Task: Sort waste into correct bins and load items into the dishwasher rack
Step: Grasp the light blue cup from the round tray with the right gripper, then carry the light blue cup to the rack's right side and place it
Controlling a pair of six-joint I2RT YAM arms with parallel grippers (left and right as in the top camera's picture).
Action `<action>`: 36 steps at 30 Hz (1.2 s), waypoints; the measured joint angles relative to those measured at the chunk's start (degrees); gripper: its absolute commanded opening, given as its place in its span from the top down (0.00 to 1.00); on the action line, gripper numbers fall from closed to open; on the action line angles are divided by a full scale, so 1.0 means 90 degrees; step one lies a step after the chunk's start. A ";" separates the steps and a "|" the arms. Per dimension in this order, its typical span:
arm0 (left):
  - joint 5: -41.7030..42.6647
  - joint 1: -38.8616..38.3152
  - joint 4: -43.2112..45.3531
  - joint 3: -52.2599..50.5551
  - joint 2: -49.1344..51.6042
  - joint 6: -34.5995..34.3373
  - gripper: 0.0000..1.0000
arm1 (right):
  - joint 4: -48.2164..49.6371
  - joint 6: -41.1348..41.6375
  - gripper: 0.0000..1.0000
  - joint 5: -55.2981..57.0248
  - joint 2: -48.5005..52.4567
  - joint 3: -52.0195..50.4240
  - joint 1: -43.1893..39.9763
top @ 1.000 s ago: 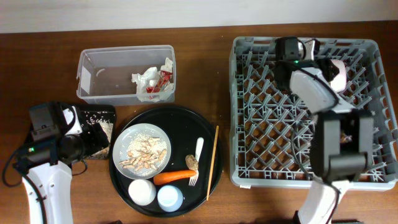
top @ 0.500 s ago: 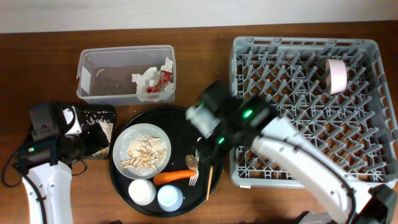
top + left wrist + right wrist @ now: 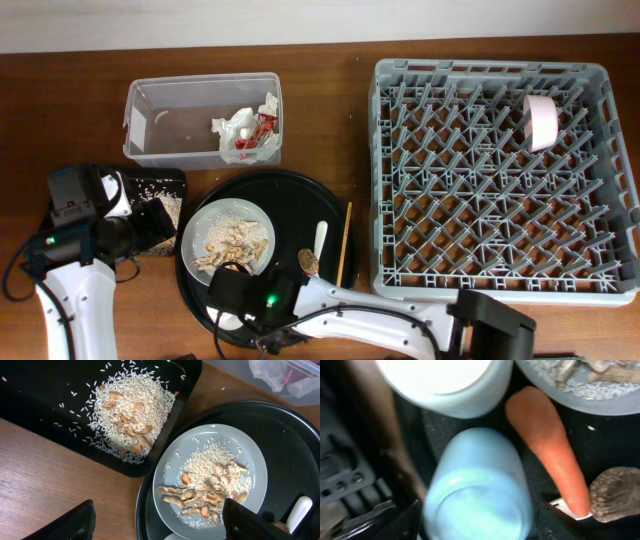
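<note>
Right wrist view: the right fingers (image 3: pixel 390 517) stand spread at the lower corners of the frame, with the light blue cup (image 3: pixel 475 490) between them at bottom centre. The picture is blurred, so I cannot tell whether either finger touches the cup. Just above it, at the top edge, is the white cup (image 3: pixel 445 380). To the right the orange carrot (image 3: pixel 550 455) lies slanted, its narrow end pointing to the lower right, near the small brown lump (image 3: pixel 615 495). The pale grey plate (image 3: pixel 600 385) shows in the upper right corner.

Left wrist view: the left fingers (image 3: pixel 75 525) are released and wide apart at the bottom edge, grasping nothing. The plate, carrying beige rice and food shreds (image 3: pixel 210 480), sits between and beyond them on the round black tray (image 3: pixel 280 430). Farther up and to the left, more rice lies heaped in the shallow black tray (image 3: pixel 30 405).

Overhead view: the right arm (image 3: pixel 350 320) reaches in along the bottom edge, over the lower part of the round tray. The white fork (image 3: pixel 319 238) and chopsticks (image 3: pixel 344 245) lie on that tray's right side. Above it, on the worktop (image 3: pixel 60 100), the clear tub (image 3: pixel 170 120) holds white tissues (image 3: pixel 235 125) and red wrappers (image 3: pixel 265 125). The dishwasher rack (image 3: pixel 490 200) fills the right of the frame, with the pink bowl (image 3: pixel 540 120) on edge near its upper right corner.
</note>
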 measured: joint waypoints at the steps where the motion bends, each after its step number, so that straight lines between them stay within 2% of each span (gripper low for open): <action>1: 0.0002 0.0000 0.0000 0.0000 0.0000 0.0000 0.19 | 0.0083 0.0063 0.24 0.0177 0.0027 0.0000 0.0000; 3: 0.0000 0.0000 0.0000 0.0000 0.0000 0.0000 0.19 | 0.0117 0.0165 0.29 0.0386 0.0027 0.0000 0.0000; 5: 0.0000 0.0000 0.0000 0.0000 0.0000 0.0000 0.19 | 0.0165 0.0192 0.44 0.0444 0.0027 0.0000 0.0000; 7: 0.0000 0.0000 0.0000 0.0000 0.0000 0.0000 0.19 | 0.0185 0.0243 0.50 0.0476 0.0027 0.0000 0.0005; 12: 0.0002 0.0000 0.0000 0.0000 0.0000 0.0000 0.20 | 0.0114 0.0345 0.52 0.0469 0.0027 0.0002 0.0005; 14: 0.0002 0.0000 -0.0005 0.0000 0.0000 0.0000 0.19 | -0.0289 0.0350 0.52 0.0471 -0.0024 0.0070 -0.0092; 17: 0.0005 0.0000 -0.0024 0.0000 0.0000 0.0000 0.19 | -0.1013 0.0367 0.52 0.0425 -0.0466 0.0636 -0.0954; 21: 0.0005 0.0000 -0.0039 0.0000 0.0000 0.0000 0.19 | -0.1824 0.0389 0.52 0.0454 -0.1634 0.1418 -0.3089; 24: 0.0002 0.0000 -0.0049 0.0000 0.0000 0.0000 0.19 | -0.2412 0.0425 0.52 0.0733 -0.2477 0.1515 -0.6227; 29: 0.0002 0.0000 -0.0041 0.0000 0.0000 0.0000 0.19 | -0.2518 0.0364 0.54 0.0911 -0.2465 0.1537 -1.0729; 32: 0.0002 0.0000 -0.0044 0.0000 0.0000 0.0000 0.19 | -0.2285 0.0495 0.54 0.0918 -0.2263 0.1156 -1.2033; 36: 0.0002 0.0000 -0.0036 0.0000 0.0000 0.0000 0.19 | -0.1863 0.0678 0.54 0.0947 -0.2208 0.0117 -1.2184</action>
